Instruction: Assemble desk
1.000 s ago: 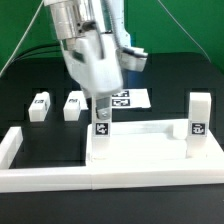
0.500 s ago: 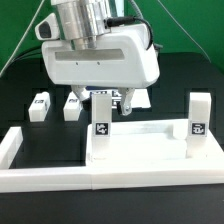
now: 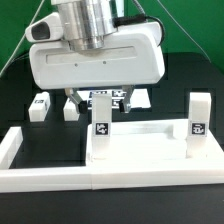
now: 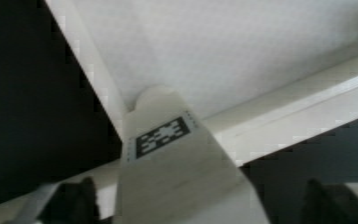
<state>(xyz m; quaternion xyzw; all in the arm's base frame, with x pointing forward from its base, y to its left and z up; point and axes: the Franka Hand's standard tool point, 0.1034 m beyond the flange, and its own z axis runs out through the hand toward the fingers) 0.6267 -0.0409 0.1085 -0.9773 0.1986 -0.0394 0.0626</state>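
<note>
The white tray-like tabletop (image 3: 140, 150) lies against the front border frame, with two tagged white legs standing upright in its corners: the left leg (image 3: 101, 125) and the right leg (image 3: 199, 115). My gripper (image 3: 100, 99) hangs over the top of the left leg. In the wrist view the gripper (image 4: 197, 205) straddles that leg (image 4: 167, 165), with the dark fingers (image 4: 73, 203) on either side and a gap on one side, so it is open. The tabletop's wall (image 4: 247, 60) shows behind it.
Two loose legs (image 3: 40, 106) (image 3: 70, 108) lie on the black table at the exterior view's left. The marker board (image 3: 142, 99) lies behind the tabletop, partly hidden by the left leg and the fingers. The long white border frame (image 3: 40, 178) runs along the front and the left.
The hand has turned about its vertical axis over the left leg, from slanted to broadside toward the camera. The legs and tabletop have stayed in place.
</note>
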